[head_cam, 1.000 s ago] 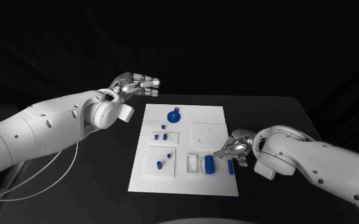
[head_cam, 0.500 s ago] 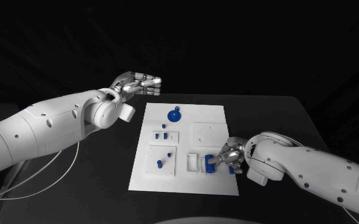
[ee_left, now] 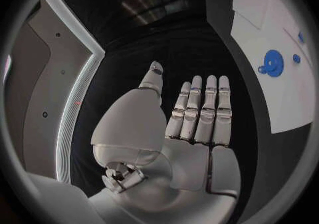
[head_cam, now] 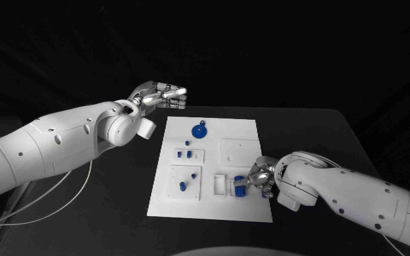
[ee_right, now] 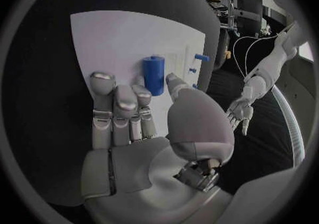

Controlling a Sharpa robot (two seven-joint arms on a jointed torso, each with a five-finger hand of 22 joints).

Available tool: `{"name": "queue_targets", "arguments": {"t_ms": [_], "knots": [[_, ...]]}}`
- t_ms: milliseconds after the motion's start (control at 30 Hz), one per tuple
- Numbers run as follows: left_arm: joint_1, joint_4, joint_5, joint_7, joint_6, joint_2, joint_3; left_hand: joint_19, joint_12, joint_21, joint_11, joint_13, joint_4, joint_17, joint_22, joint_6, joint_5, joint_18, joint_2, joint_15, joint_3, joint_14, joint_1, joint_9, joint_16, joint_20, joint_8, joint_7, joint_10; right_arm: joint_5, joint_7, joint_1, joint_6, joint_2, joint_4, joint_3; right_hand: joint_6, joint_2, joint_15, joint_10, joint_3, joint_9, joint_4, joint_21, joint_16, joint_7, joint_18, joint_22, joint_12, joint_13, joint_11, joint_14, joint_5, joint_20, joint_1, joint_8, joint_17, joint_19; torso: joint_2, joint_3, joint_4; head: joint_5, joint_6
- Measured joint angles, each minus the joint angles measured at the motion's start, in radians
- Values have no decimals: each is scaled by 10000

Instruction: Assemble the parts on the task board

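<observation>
The white task board (head_cam: 240, 149) lies mid-table. On it are a round blue part (head_cam: 198, 132) at the far end, small blue pegs (head_cam: 181, 156) on the left and a blue cylinder (head_cam: 241, 189) near the front. My right hand (head_cam: 259, 178) hovers low over the board's right front edge. In the right wrist view the right hand (ee_right: 133, 112) has bent fingers that hold nothing, and the blue cylinder (ee_right: 153, 74) lies just beyond the fingertips, beside the thumb. My left hand (head_cam: 159, 96) hangs off the board's far left corner. In its wrist view the left hand (ee_left: 189, 112) is flat and empty.
Black table surrounds the task board (ee_right: 119, 38) on all sides. Two small blue pegs (ee_right: 200, 57) stand past the cylinder. The left wrist view shows the round blue part (ee_left: 273, 63) on the task board (ee_left: 266, 16). A cable hangs off the table's left side (head_cam: 51, 200).
My right hand has slid left and nearer along the board's right edge, toward the blue cylinder. The left hand has stayed where it was.
</observation>
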Motion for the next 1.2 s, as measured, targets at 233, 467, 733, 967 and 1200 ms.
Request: {"name": "queue_targets", "arguments": {"t_ms": [233,467,733,967,1200], "knots": [[-1,0,-18,-9,39,-10,0,0,0,0,0,-1,2,0,0,21,0,0,-40,-39,-3,39,40,0,0,0,0,53,0,-36,26,8,-26,137,-55,-115,-1,-60,2,-1,-118,1737,-552,0,-1,2,1,68,0,-18,-1,-1,370,0,233,-23,48,0,0,-4,0,0,-33],[-1,0,-27,-26,56,-27,0,20,0,1,0,-1,2,1,1,21,0,0,-40,-38,-3,112,41,1,0,-20,0,125,0,-144,54,42,-28,161,-55,-183,7,65,2,-36,87,1828,-1769,-31,-1,9,-1,87,0,-30,-36,-2,1061,0,398,-24,125,0,-1,-5,-3,18,-53],[-1,2,-39,-65,78,-31,0,38,0,1,0,-1,2,1,2,21,0,0,-40,-74,-3,149,41,1,0,-38,0,125,1,-350,134,37,-142,179,-28,-229,377,141,7,-35,738,1847,-2358,5,-2,-4,-96,86,-11,-17,-36,-2,1244,-1,494,-31,159,0,-1,-6,-8,20,-64],[-1,-6,-49,-108,94,-35,0,38,0,1,-1,-2,2,1,2,74,0,0,-39,-74,-3,148,41,2,1,-37,0,177,1,-330,192,-8,-470,43,143,-280,598,534,6,-26,799,1846,-2300,86,-1,-84,-98,85,-10,-27,-107,-1,864,-1,101,-145,158,0,-1,5,-12,20,-64],[-1,-38,-56,-158,133,-36,-2,38,0,3,-1,-2,2,1,-8,74,41,0,-39,-74,-3,148,41,2,1,-37,0,177,1,120,175,30,-797,-238,500,-317,924,544,-31,52,1835,-2568,-2642,86,-1,-193,-88,84,-10,-107,-204,67,22,-1,92,-88,155,0,-1,5,-14,33,-69]]}}
